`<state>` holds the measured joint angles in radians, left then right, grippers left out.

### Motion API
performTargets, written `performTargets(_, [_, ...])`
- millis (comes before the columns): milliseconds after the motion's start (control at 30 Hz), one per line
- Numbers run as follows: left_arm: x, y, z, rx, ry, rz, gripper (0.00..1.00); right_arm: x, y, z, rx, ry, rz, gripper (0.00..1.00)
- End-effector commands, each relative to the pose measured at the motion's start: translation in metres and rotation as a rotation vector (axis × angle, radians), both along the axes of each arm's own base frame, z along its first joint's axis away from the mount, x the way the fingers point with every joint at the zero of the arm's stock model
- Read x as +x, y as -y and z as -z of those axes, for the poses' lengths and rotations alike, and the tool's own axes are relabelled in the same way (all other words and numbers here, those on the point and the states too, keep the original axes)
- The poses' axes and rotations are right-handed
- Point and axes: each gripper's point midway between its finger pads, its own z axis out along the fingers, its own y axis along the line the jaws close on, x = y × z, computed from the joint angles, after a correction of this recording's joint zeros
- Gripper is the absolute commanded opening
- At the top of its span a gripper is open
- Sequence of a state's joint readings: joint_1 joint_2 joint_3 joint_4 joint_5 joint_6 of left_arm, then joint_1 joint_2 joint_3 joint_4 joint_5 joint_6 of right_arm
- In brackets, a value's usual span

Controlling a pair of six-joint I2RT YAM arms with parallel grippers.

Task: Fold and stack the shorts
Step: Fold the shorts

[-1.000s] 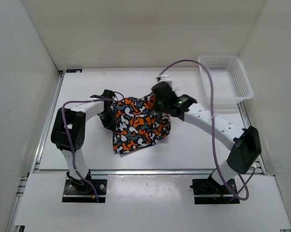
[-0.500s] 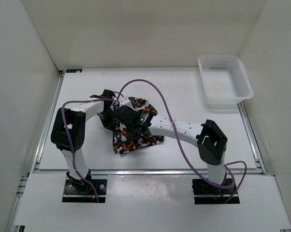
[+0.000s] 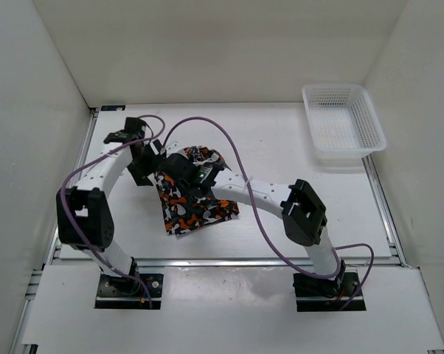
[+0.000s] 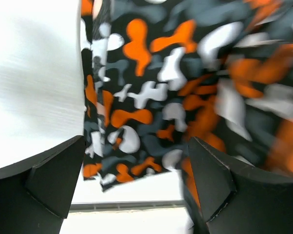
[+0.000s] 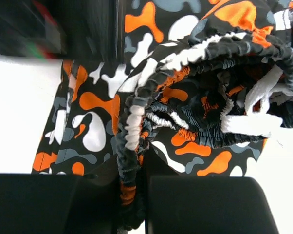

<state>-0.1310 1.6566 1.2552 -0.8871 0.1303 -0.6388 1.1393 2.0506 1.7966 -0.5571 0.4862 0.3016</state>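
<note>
Shorts [image 3: 195, 210] lie bunched on the counter [image 3: 296, 147], left of centre. My right arm covers their upper edge from above. Right claw [image 5: 137, 178] is pinched tight on the elastic waistband [image 5: 132, 122], its fingers cut off by the frame. Left claw [image 4: 137, 146] gapes wide and holds nothing; the cloth beyond is blurred.

You're looking at a white tabletop [image 3: 296, 147]. The shorts [image 3: 189, 210] lie on it left of centre, bunched into a rough folded wedge. A white mesh basket [image 3: 347, 157] sits in the far right corner, well apart from them.
</note>
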Motion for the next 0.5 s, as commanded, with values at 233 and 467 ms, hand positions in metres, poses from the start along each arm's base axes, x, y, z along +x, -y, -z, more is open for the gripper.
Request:
performTargets(233, [0.002,-0.071,-0.088,0.014,0.164,-0.128,0.98,-0.021,-0.061,-0.061,0.258,-0.020,-0.202,1.00])
performTargets(467, [0.000,-0.073,-0.095,0.066,0.205,-0.051,0.89,0.003,0.036,-0.076,0.383,0.028,-0.008,0.84])
